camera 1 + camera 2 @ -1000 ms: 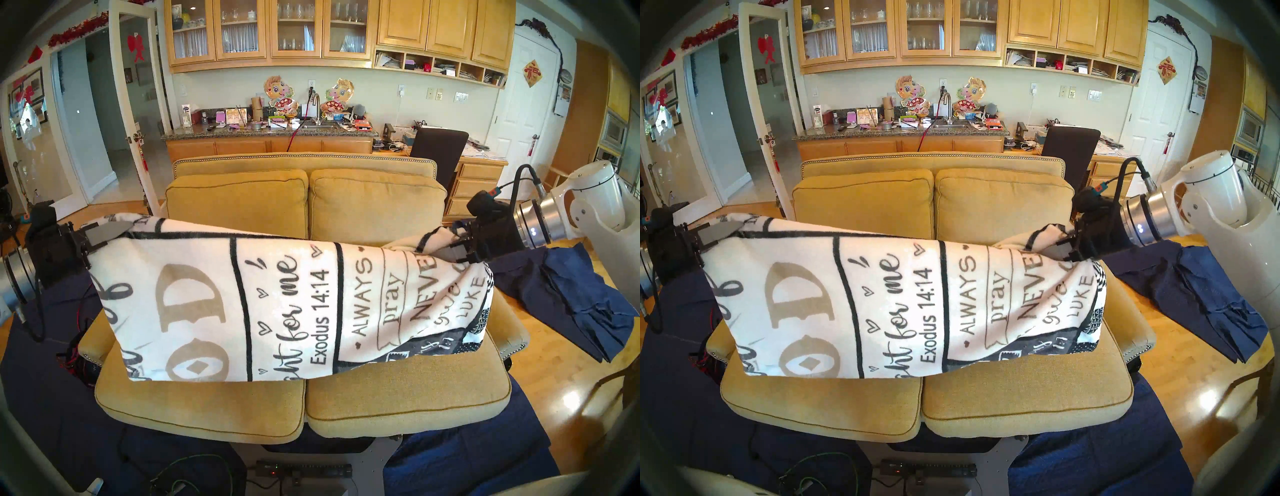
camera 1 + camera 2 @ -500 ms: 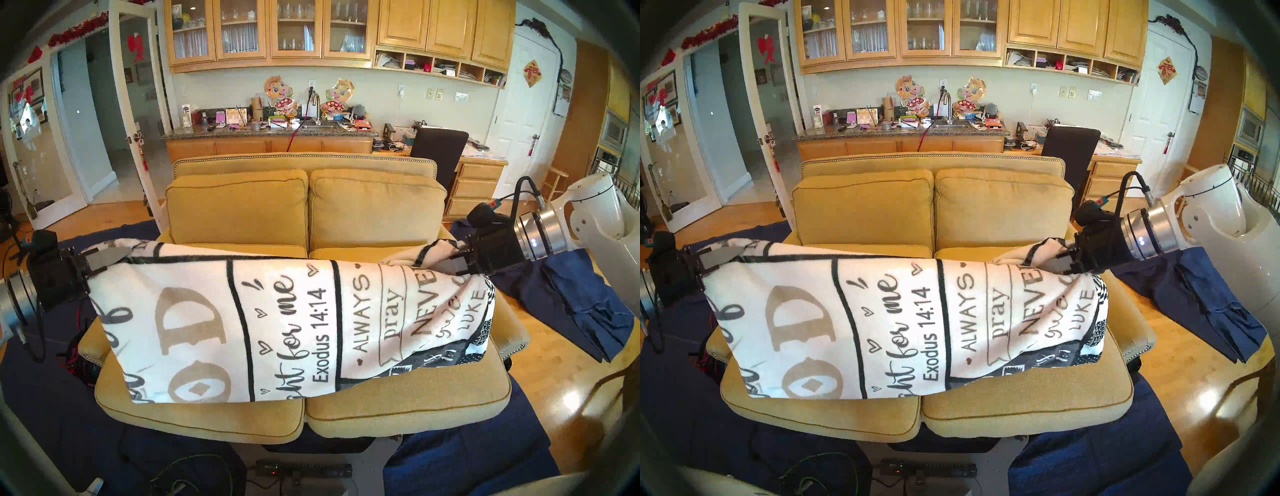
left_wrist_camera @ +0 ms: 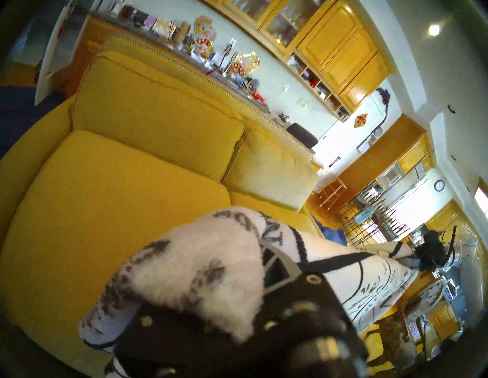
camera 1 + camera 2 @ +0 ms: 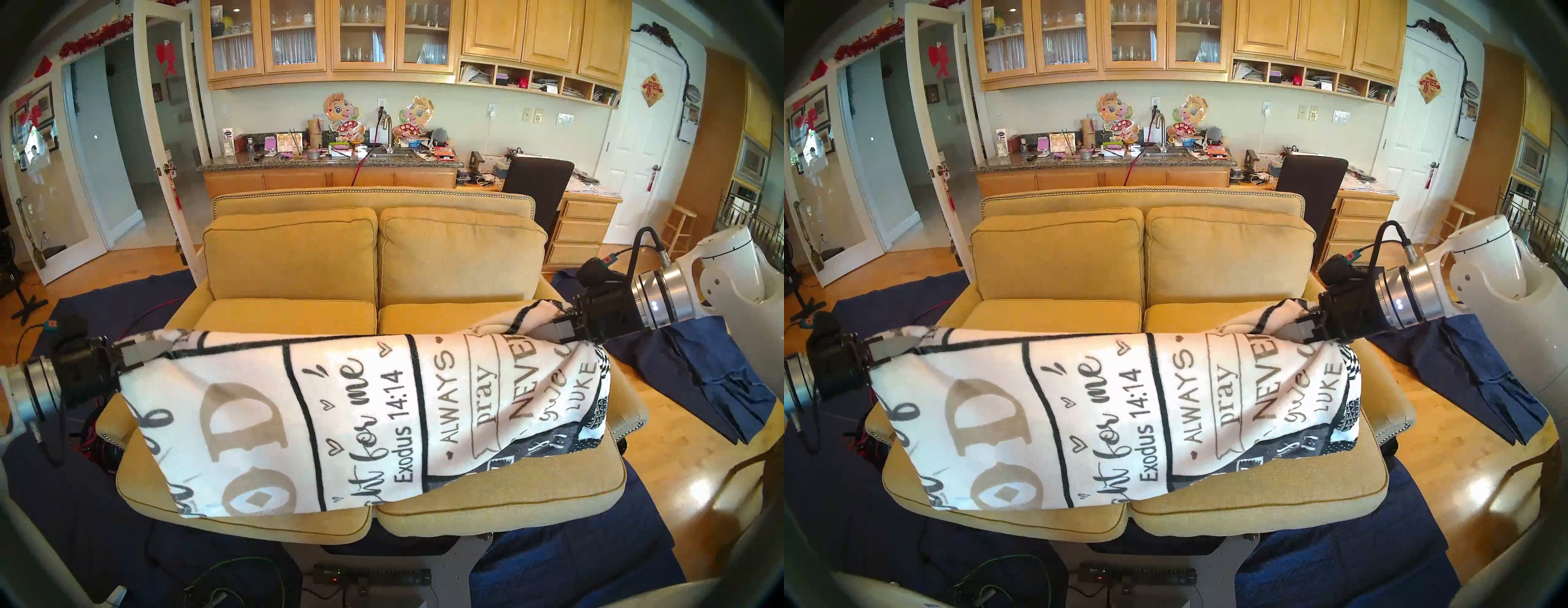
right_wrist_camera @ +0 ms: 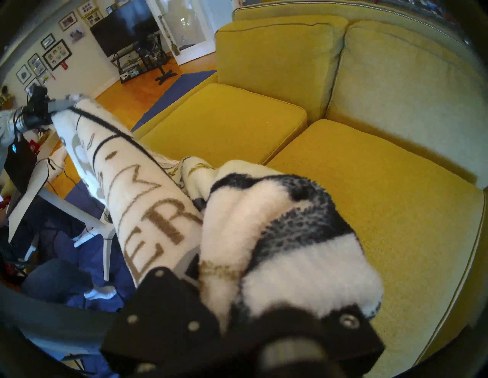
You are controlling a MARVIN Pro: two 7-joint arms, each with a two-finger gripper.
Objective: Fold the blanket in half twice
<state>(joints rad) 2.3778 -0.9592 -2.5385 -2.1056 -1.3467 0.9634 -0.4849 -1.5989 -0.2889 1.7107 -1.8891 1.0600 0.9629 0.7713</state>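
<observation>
Both grippers clamp blanket (image 4: pixel 360 407) – over sofa (image 4: pixel 292 259)

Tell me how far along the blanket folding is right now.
Done: the blanket looks doubled over already. In hand: the left gripper and right gripper each pinch a top corner, hanging it over the couch seat. Left: lay it down and make the second fold.

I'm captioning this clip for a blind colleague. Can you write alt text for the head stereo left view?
Two robot arms hold a white blanket printed with scripture lettering stretched above a mustard-yellow loveseat, the left gripper and right gripper each shut on a top corner. Its lower edge hangs at the front of the seat cushions. Navy cloths flank the loveseat; a cluttered kitchen counter stands behind.
</observation>
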